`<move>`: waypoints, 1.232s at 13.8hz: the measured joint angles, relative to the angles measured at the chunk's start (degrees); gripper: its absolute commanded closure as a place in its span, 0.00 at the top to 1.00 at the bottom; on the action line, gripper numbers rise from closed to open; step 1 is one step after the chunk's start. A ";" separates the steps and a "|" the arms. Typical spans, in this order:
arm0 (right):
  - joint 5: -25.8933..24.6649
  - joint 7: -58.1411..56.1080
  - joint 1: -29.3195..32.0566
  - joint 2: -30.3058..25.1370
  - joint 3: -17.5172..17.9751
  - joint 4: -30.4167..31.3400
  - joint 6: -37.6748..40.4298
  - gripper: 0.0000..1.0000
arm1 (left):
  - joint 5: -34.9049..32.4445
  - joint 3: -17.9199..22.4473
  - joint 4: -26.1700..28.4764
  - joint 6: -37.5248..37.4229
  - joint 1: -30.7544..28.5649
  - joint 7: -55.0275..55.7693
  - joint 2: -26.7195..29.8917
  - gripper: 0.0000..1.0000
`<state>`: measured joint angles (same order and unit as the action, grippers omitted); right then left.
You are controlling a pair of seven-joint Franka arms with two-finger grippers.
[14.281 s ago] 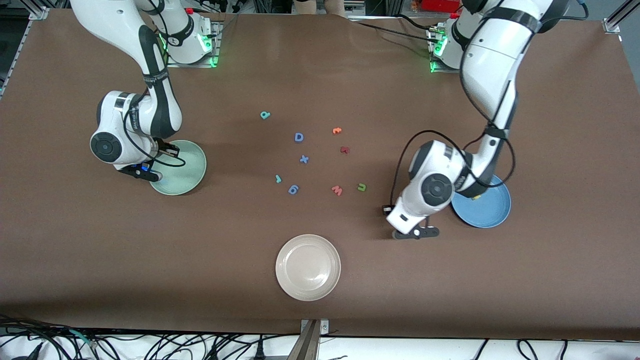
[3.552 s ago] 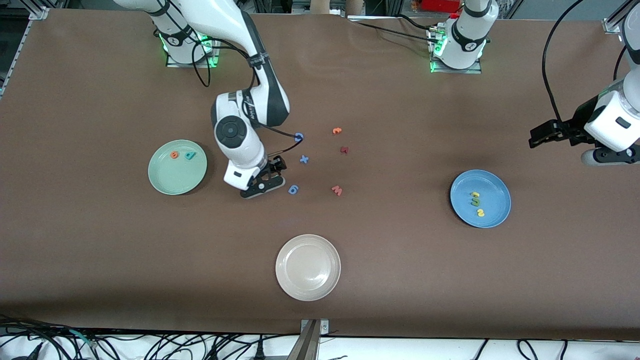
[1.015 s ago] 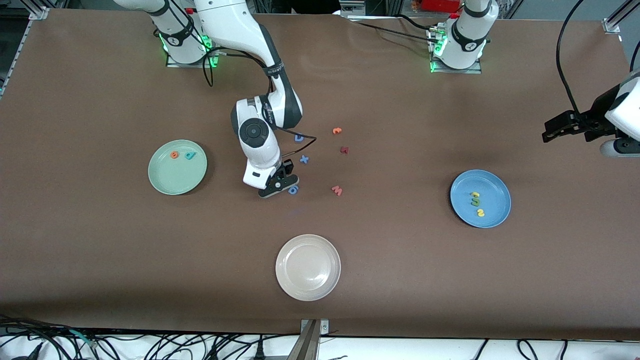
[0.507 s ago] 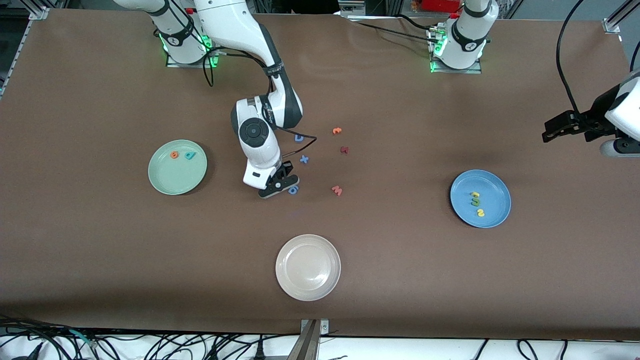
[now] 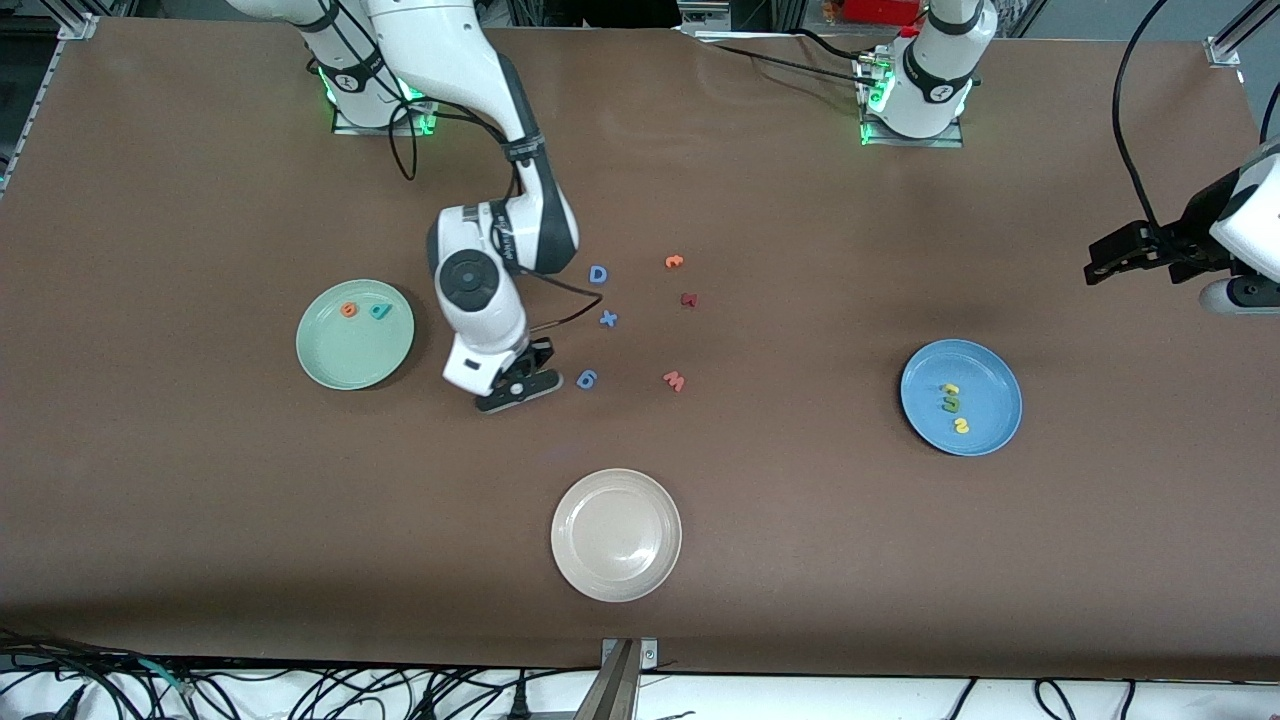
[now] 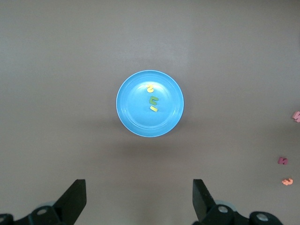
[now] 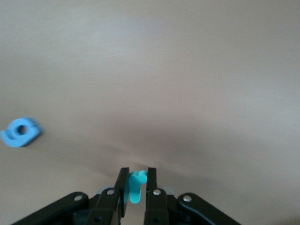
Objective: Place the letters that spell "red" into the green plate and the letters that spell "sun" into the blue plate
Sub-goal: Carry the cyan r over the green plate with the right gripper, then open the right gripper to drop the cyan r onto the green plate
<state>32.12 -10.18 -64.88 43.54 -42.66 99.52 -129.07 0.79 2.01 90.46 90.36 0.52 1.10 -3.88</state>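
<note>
Right gripper (image 5: 519,385): raised over bare table between the green plate and the blue "6"; fingers pinched tight on the teal "r" (image 7: 135,186), which stands upright between the pads.
Left gripper (image 5: 1120,257): waiting high at the left arm's end of the table; fingers (image 6: 75,200) spread wide, nothing between them.
Green plate (image 5: 330,365): toward the right arm's end; holds the orange "e" (image 5: 348,310) and the teal "d" (image 5: 379,311), side by side and apart.
Blue plate (image 5: 990,385): toward the left arm's end; holds the yellow "u" (image 5: 950,389), the dark green "n" (image 5: 950,405) and the yellow "s" (image 5: 961,426), in a short row near its centre.
Beige plate (image 5: 616,535): nearest the front camera, mid-table.
Loose letters, mid-table: blue "D" (image 5: 597,274), blue "x" (image 5: 608,319), blue "6" (image 5: 587,379), small orange letter (image 5: 674,262), dark red letter (image 5: 688,299), pink-red letter (image 5: 674,380).
Table (image 5: 800,560): brown surface.
</note>
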 measured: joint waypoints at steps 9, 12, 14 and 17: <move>0.00 -1.33 2.44 -1.27 -15.04 6.87 10.64 0.00 | 0.00 -0.01 -0.02 0.00 0.01 -0.02 0.00 1.00; 0.04 -1.40 4.19 -1.11 -15.07 11.49 10.67 0.00 | 0.00 -0.03 -0.03 0.00 0.01 -0.02 0.00 1.00; 1.22 -1.39 4.15 -1.07 -14.77 14.64 10.62 0.00 | 0.00 -0.05 -0.04 0.00 0.01 -0.02 0.00 1.00; 5.12 -1.35 4.10 -0.68 -13.53 17.07 10.52 0.00 | 0.00 -0.05 -0.04 0.00 0.01 -0.02 0.00 1.00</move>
<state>37.23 -11.54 -60.77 42.86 -56.19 116.60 -118.55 0.79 1.96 90.42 90.36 0.53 1.08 -3.88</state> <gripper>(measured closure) 0.819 0.000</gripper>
